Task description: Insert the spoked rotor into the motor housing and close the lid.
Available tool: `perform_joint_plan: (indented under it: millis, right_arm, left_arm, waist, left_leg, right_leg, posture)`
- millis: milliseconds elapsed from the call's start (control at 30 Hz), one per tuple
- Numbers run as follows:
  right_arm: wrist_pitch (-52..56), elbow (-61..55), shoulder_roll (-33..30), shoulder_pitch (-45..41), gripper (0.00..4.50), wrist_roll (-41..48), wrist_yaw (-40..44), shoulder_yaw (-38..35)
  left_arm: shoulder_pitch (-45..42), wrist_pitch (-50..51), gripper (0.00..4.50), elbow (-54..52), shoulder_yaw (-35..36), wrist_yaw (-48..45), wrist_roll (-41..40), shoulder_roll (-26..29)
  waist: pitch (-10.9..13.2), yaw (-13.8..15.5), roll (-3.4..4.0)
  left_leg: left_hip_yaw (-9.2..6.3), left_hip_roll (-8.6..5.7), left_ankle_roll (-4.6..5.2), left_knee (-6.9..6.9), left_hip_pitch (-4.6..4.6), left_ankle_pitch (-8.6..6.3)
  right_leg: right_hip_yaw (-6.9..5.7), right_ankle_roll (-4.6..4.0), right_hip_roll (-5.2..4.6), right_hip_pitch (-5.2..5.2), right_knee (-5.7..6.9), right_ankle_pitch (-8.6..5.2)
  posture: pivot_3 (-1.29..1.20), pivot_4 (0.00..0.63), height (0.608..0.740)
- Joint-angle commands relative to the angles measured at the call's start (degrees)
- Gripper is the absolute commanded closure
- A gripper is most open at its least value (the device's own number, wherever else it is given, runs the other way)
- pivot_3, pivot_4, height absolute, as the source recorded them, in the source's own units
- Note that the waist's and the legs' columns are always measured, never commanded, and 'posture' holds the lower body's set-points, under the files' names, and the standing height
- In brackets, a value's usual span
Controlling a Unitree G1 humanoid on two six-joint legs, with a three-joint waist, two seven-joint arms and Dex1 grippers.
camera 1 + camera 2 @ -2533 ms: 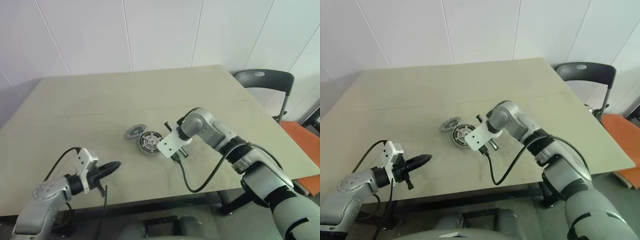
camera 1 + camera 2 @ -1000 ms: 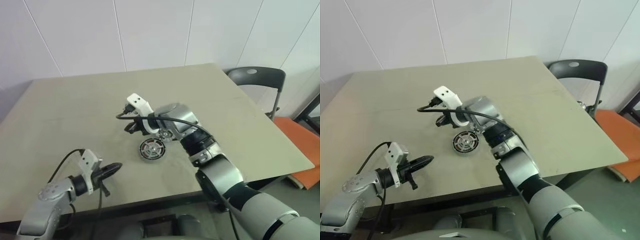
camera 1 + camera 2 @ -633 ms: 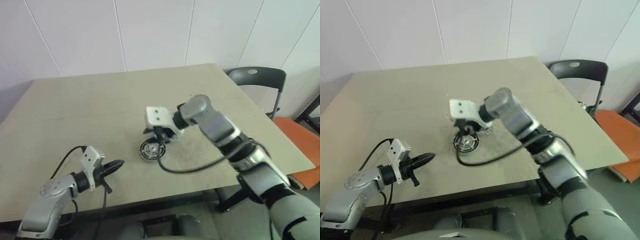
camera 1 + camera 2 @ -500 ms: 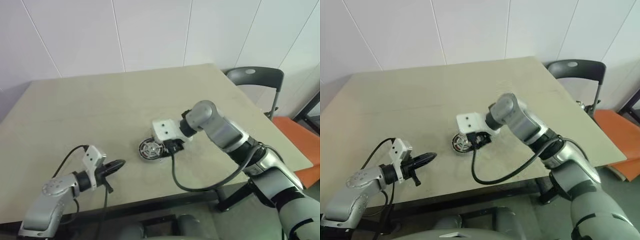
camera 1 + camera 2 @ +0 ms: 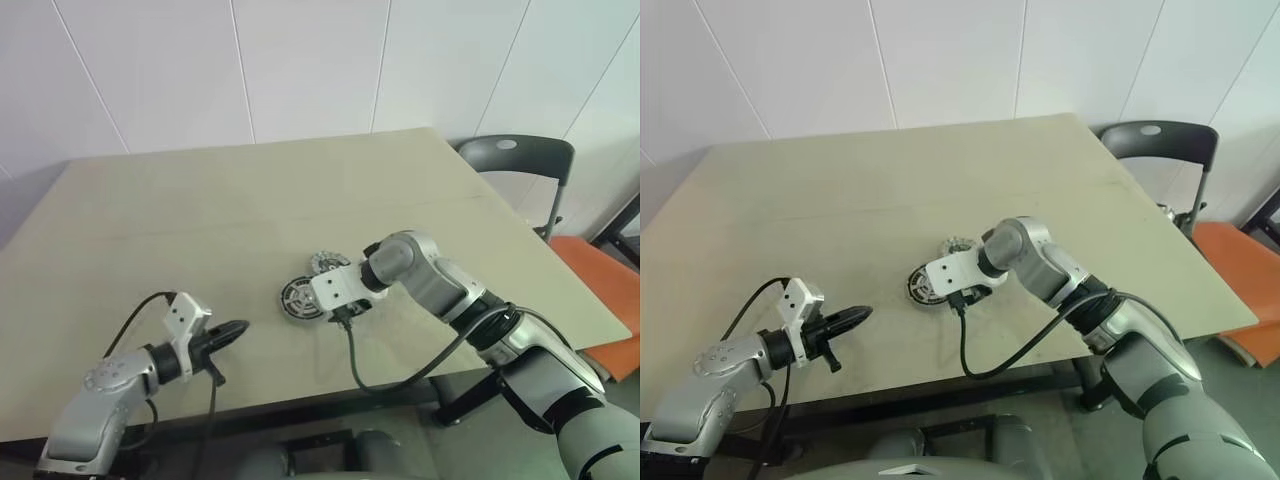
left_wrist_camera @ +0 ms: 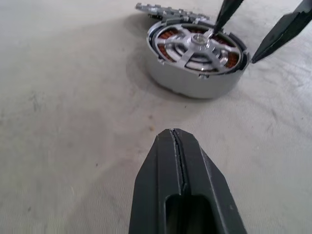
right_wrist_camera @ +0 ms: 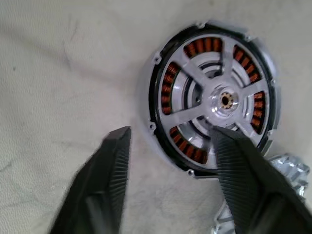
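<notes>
Motor housing (image 7: 213, 100), lying flat on the table (image 5: 150, 220) near its front middle, directly beneath the right gripper (image 7: 170, 134). The gripper's two black fingers stand apart, holding nothing: one fingertip (image 7: 229, 141) is over the housing's silver face next to the hub, the other (image 7: 119, 139) over the bare table just beside the rim. The housing is a thick round puck with a pale grey wall, a dark rim, a ring of copper-orange windings and silver spokes running to a small central hub. The lid (image 5: 326, 262), a grey notched disc, lies on the table at the housing's far side, touching or nearly touching it. The left gripper (image 5: 228, 331), fingers pressed together and empty, hovers low over the table near the front edge, well apart from the housing and pointing toward it.
</notes>
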Motion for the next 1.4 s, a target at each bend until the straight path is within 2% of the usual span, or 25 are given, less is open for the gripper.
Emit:
perform_joint_plan:
  millis: [33, 133, 200, 600, 833, 900, 1000, 1067, 1100, 1233, 1400]
  right_arm:
    - [-1.55, 0.07, 0.10, -0.37, 3.15, -0.72, 0.20, -0.82]
    - [-1.32, -0.65, 0.51, 0.41, 4.18, -0.63, 0.24, -1.10]
    - [0.25, -0.85, 1.53, 0.60, 4.42, -0.56, -0.63, -1.75]
    - [25.25, -3.70, 10.53, -1.29, 4.43, 6.11, -0.88, -6.11]
    - [25.79, -1.49, 8.04, -1.83, 4.43, 5.08, 0.50, -3.31]
    - [25.10, -1.57, 6.50, -1.85, 3.66, 5.02, 1.50, -2.83]
    - [24.81, -1.86, 5.81, -2.55, 2.76, 6.77, 2.79, -3.92]
    - [25.69, -2.92, 5.85, -3.79, 2.01, 10.97, 6.39, -6.02]
    - [26.07, -3.60, 5.90, -4.68, 1.80, 13.22, 8.08, -7.37]
    - [28.55, 0.02, 9.20, -10.73, 1.80, 19.72, 4.56, -16.59]
    - [24.40, 4.21, 8.76, -11.88, 1.80, 17.25, -3.20, -18.66]
  left_arm:
    - [-0.61, -2.15, 4.50, 0.14, 0.62, -0.37, 0.31, 0.01]
    - [-0.99, -3.16, 4.50, 1.23, 0.62, -0.54, 0.54, -0.21]
    - [-1.22, -3.59, 4.50, 1.63, 0.55, -0.53, 0.52, -0.37]
    - [-0.60, -4.22, 4.50, 1.85, 0.60, 0.12, 0.60, -0.73]
    - [-0.12, -4.95, 4.50, 2.27, 0.67, 0.17, 0.76, -0.89]
    - [-0.08, -5.10, 4.50, 2.42, 0.75, 0.10, 0.73, -0.82]
    - [-0.24, -5.13, 4.50, 2.63, 0.67, -0.01, 0.78, -0.64]
    - [-0.61, -5.03, 4.50, 2.79, 0.55, -0.06, 0.80, -0.53]
    - [-0.83, -4.98, 4.50, 2.86, 0.48, -0.10, 0.82, -0.49]
    - [-1.61, -4.38, 4.50, 2.36, 0.29, -0.36, 0.63, -0.26]
    - [-2.91, -3.77, 4.50, 2.24, -0.22, -0.76, 0.53, -0.09]
  waist:
    - [0.00, 0.00, 0.00]
    - [0.00, -0.14, 0.00]
    - [0.00, -0.05, 0.00]
    - [0.00, -0.18, 0.00]
    - [0.00, 0.06, 0.01]
    - [0.00, 0.12, 0.01]
    - [0.00, 0.08, 0.00]
    - [0.00, -0.07, 0.01]
    - [0.00, -0.16, 0.01]
    - [0.03, -0.47, 0.06]
    - [-0.06, -0.08, -0.08]
  left_leg:
    - [0.00, 0.00, 0.00, 0.00, 0.01, 0.00]
    - [0.00, 0.00, 0.00, 0.01, 0.02, 0.00]
    - [-0.01, 0.00, 0.00, 0.02, 0.04, 0.00]
    - [-0.02, 0.01, 0.00, 0.02, -0.04, 0.00]
    - [-0.01, -0.01, 0.00, 0.02, -0.04, 0.00]
    - [-0.01, -0.01, 0.00, 0.03, -0.04, 0.00]
    - [0.00, -0.02, 0.00, 0.03, -0.02, 0.00]
    - [-0.01, -0.02, 0.00, 0.03, -0.02, 0.00]
    - [-0.01, -0.01, 0.00, 0.03, -0.01, 0.00]
    - [-0.01, 0.00, 0.00, 0.03, 0.00, 0.00]
    - [-0.10, 0.01, -0.01, 0.01, 0.00, -0.01]
  right_leg:
    - [0.00, 0.00, 0.00, 0.00, 0.00, 0.00]
    - [0.00, 0.00, 0.00, 0.02, 0.01, 0.00]
    - [0.00, 0.00, 0.00, 0.05, 0.03, 0.00]
    - [0.00, -0.03, 0.00, -0.05, 0.04, 0.21]
    - [-0.01, -0.03, -0.02, -0.06, 0.03, 0.20]
    - [-0.01, 0.00, -0.01, -0.04, 0.03, 0.18]
    - [-0.01, 0.13, -0.03, -0.01, 0.01, 0.10]
    - [-0.01, 0.14, -0.01, -0.02, 0.02, 0.10]
    - [-0.01, 0.14, -0.01, -0.02, 0.03, 0.10]
    - [0.00, 0.13, 0.00, -0.04, 0.08, 0.12]
    - [-0.08, -0.03, -0.02, 0.03, 0.00, 0.21]
  posture:
    - [0.00, 0.000, 0.740]
    - [0.00, 0.000, 0.740]
    - [0.00, 0.000, 0.740]
    - [0.00, 0.000, 0.740]
    - [0.00, 0.000, 0.740]
    - [0.00, 0.000, 0.740]
    - [0.00, 0.000, 0.740]
    - [0.00, 0.000, 0.740]
    - [0.00, 0.000, 0.740]
    - [0.00, 0.000, 0.740]
    - [0.00, 0.000, 0.740]
